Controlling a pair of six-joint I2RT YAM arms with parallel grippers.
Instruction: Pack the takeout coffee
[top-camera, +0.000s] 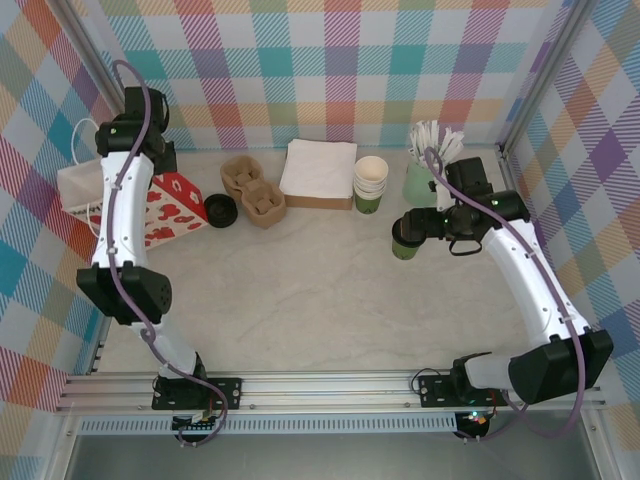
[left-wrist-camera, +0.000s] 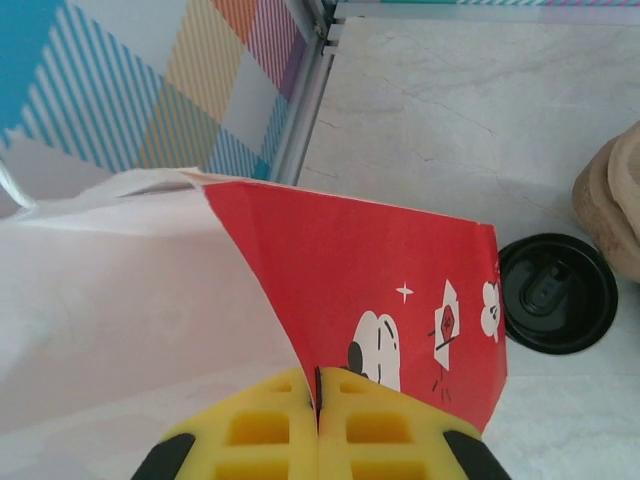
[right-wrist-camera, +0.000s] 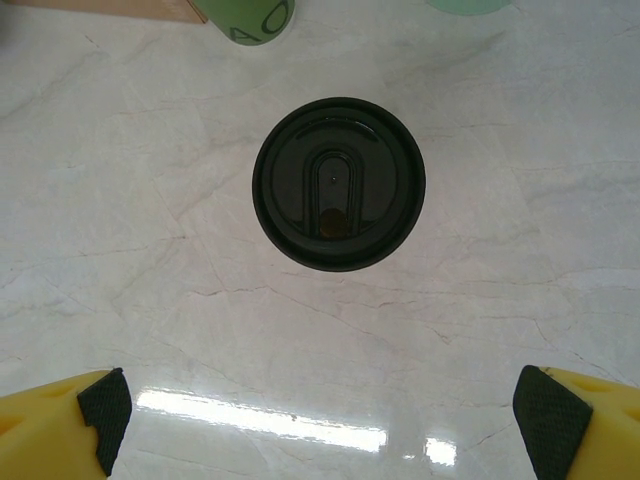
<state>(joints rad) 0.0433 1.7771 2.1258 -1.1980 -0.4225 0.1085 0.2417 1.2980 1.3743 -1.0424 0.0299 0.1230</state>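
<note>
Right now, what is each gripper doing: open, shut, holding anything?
Left gripper: shut on the bag's edge, pinching it.
Right gripper: open, empty, near the cup.

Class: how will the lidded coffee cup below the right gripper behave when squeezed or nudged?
The coffee cup looks like paper, so a hard squeeze probably dents it. Standing upright, it may tip if nudged high. Its black lid looks glossy, possibly slippery.

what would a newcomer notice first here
The red paper bag with cartoon prints at the back left stands out, its rim pinched in the shut fingers of the left gripper. On the right, the right gripper hangs wide open, looking down on the takeout coffee, a dark green cup under a black lid.
</note>
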